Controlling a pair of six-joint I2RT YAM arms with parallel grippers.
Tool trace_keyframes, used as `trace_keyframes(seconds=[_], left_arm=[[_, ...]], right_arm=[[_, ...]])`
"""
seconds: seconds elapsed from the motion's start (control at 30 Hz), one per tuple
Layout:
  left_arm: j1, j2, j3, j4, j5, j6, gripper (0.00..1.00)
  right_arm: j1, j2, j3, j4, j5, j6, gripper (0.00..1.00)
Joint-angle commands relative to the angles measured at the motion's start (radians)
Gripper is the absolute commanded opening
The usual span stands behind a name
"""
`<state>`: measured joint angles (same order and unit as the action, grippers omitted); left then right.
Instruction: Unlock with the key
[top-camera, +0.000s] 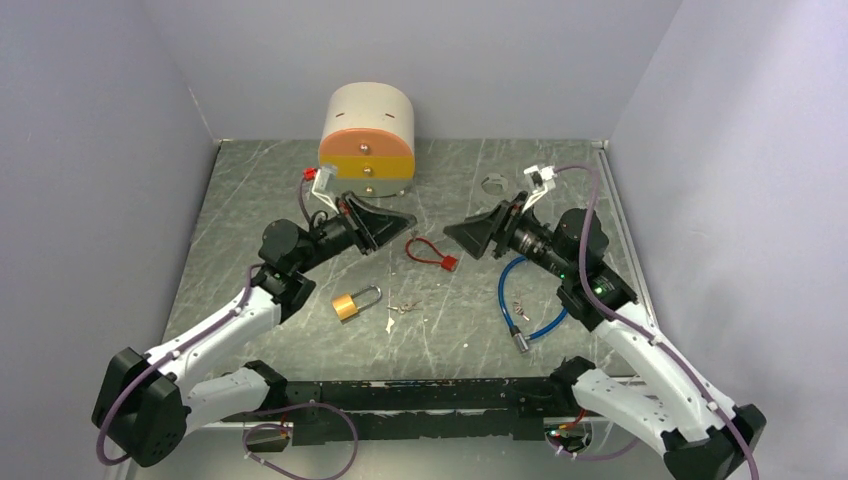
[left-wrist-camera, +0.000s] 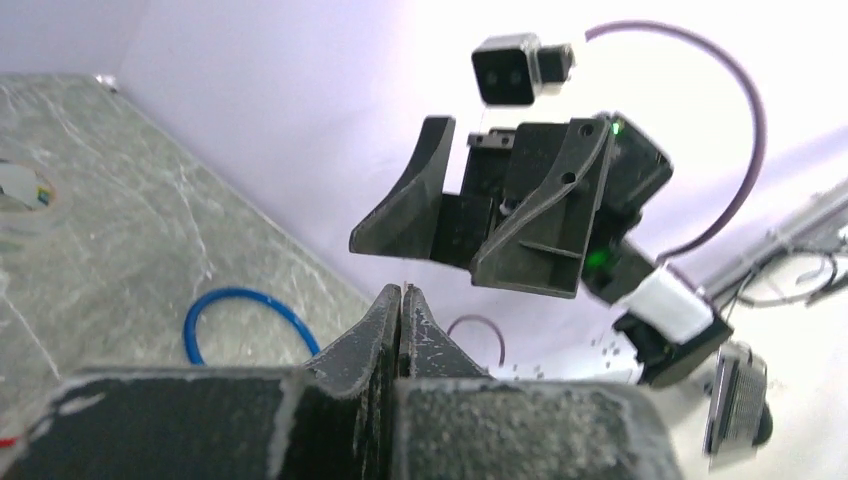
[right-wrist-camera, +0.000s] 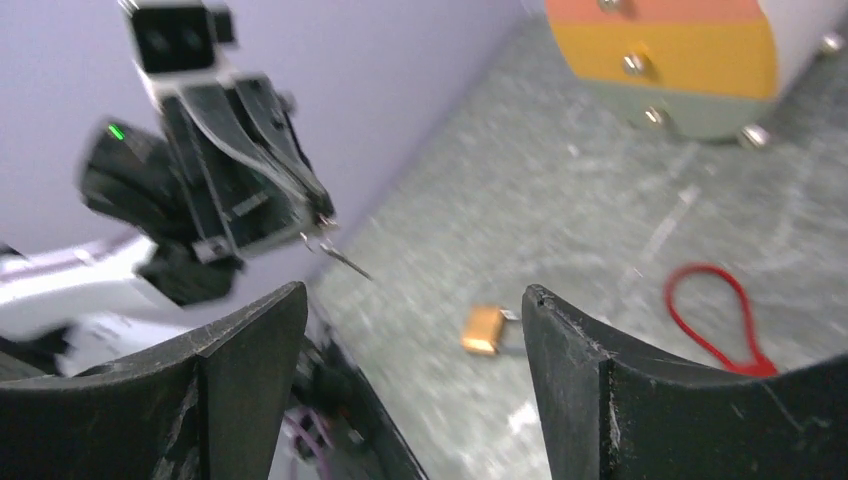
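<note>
A brass padlock (top-camera: 349, 304) with a steel shackle lies on the table in front of my left arm; it also shows in the right wrist view (right-wrist-camera: 483, 330). My left gripper (top-camera: 410, 218) hovers above the table centre, shut on a thin metal key (right-wrist-camera: 338, 255) that sticks out of its tips. In the left wrist view its jaws (left-wrist-camera: 402, 295) are pressed together. My right gripper (top-camera: 452, 232) faces it from the right, open and empty, a short gap away. It is also in its own view (right-wrist-camera: 415, 300) and in the left wrist view (left-wrist-camera: 440, 225).
A red cable lock (top-camera: 430, 250) lies under the two grippers. A blue cable lock (top-camera: 525, 300) lies beside the right arm. Small loose keys (top-camera: 398, 312) lie near the padlock. A drawer cabinet (top-camera: 368, 135) stands at the back. A tape ring (top-camera: 492, 184) lies back right.
</note>
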<state>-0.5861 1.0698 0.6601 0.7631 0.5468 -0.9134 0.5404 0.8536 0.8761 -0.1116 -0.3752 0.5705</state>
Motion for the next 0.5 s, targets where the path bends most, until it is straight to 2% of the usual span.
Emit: trace_keyframes(seconds=[0.0, 0.13, 0.33, 0.47], left_arm=[[-0.003, -0.013, 0.065, 0.057, -0.170, -0.129, 0.03], [-0.003, 0.003, 0.083, 0.100, -0.219, -0.203, 0.03], [-0.003, 0.027, 0.081, 0.194, -0.263, -0.280, 0.03], [-0.002, 0.037, 0.071, 0.211, -0.262, -0.293, 0.02]], right_arm=[[0.021, 0.065, -0.035, 0.548, 0.083, 0.338, 0.80], [0.051, 0.157, 0.049, 0.572, 0.089, 0.365, 0.76], [0.061, 0.223, 0.102, 0.593, 0.027, 0.392, 0.56], [0.064, 0.255, 0.117, 0.629, -0.028, 0.414, 0.48]])
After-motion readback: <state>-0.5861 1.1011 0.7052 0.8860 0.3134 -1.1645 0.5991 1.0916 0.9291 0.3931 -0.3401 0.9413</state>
